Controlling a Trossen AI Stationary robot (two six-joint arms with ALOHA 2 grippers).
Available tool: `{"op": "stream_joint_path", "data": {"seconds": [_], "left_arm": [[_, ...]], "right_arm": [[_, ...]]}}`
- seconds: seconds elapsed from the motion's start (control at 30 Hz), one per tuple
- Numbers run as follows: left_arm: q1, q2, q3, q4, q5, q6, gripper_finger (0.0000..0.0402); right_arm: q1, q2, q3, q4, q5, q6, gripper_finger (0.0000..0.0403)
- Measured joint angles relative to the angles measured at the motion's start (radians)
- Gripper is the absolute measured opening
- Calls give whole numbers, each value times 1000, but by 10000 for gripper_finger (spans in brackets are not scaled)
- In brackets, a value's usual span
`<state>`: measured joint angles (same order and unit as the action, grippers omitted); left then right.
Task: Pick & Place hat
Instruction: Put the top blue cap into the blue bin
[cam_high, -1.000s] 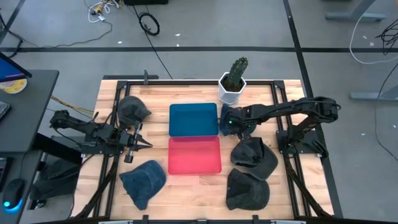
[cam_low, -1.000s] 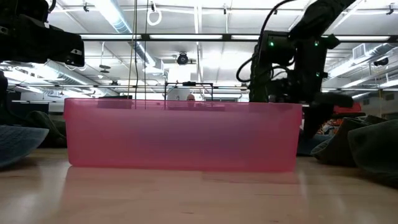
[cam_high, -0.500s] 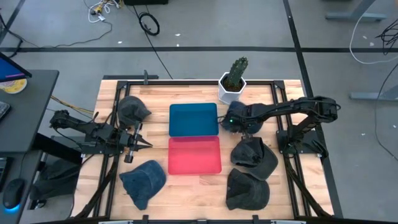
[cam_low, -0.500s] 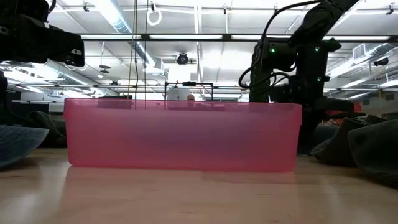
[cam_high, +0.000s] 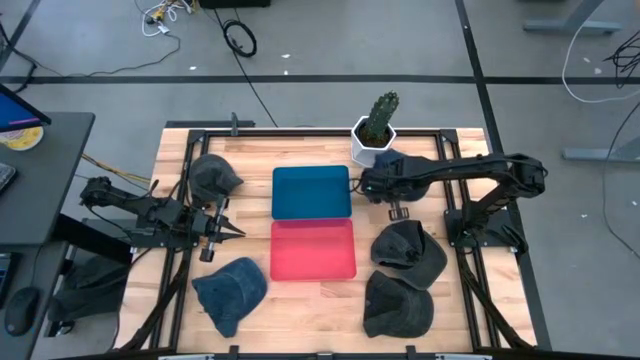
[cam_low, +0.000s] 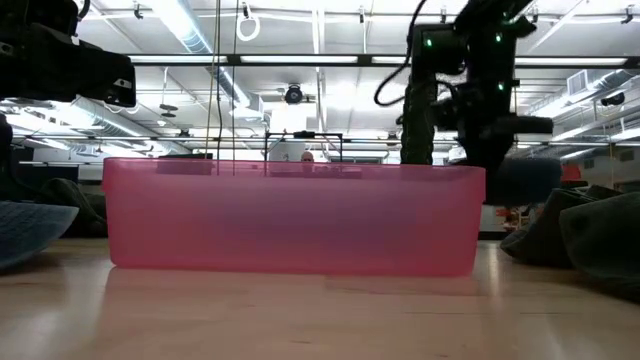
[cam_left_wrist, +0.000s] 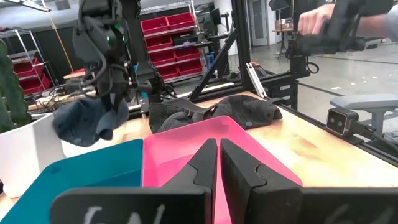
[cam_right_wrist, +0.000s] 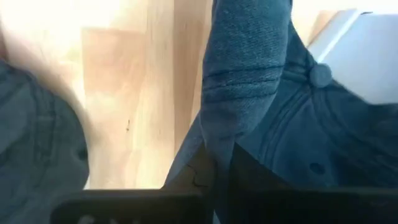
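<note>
Right gripper (cam_high: 368, 184): jaws pressed onto the fabric of a blue denim cap (cam_left_wrist: 87, 121), which hangs clear of the table just beside the white cactus pot (cam_high: 370, 146) and at the right edge of the blue tray (cam_high: 310, 192). The right wrist view confirms cloth pinched between the fingers, with the cap's crown button visible. The left wrist view shows the cap dangling beneath the right arm, above the table.

Left gripper (cam_left_wrist: 216, 163): jaws pressed together, empty, parked at the table's left side, pointed toward the pink tray (cam_high: 312, 250).

Progress, as judged: the pick is made; the placement is outstanding. Both trays appear to hold nothing. The carried cap is beside the blue tray but not over it. Which tray is intended cannot be told from the task line.

Four other caps lie on the table: one dark cap (cam_high: 212, 176) at the far left, one blue denim cap (cam_high: 232, 290) at the near left, two dark caps (cam_high: 407, 250) (cam_high: 398, 305) at the right near side.

Surface: light wooden tabletop (cam_high: 300, 310) within a black frame.

Room: grey floor with loose cables; red storage bins on shelving and ceiling strip lights beyond. A person's hand (cam_left_wrist: 314, 20) shows in the background of the left wrist view, well apart from the arms.
</note>
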<state>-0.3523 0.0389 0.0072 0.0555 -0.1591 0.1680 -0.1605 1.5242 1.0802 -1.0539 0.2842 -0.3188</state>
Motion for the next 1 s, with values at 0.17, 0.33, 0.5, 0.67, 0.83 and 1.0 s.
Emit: {"op": "stream_joint_path", "data": {"seconds": [0.17,0.33,0.5,0.67,0.83,1.0], "left_arm": [[0,0,0,0,0,0,25],[0,0,0,0,0,0,26],[0,0,0,0,0,0,26],[0,0,0,0,0,0,26],[0,0,0,0,0,0,26],[0,0,0,0,0,0,25]], "right_arm": [[46,0,101,-27,-4,21,9],[78,-1,195,28,-4,3,9],[94,0,247,172,-7,-62,9],[94,18,250,274,-16,-127,9],[92,60,250,366,-34,-146,9],[93,118,250,449,-111,-193,9]]}}
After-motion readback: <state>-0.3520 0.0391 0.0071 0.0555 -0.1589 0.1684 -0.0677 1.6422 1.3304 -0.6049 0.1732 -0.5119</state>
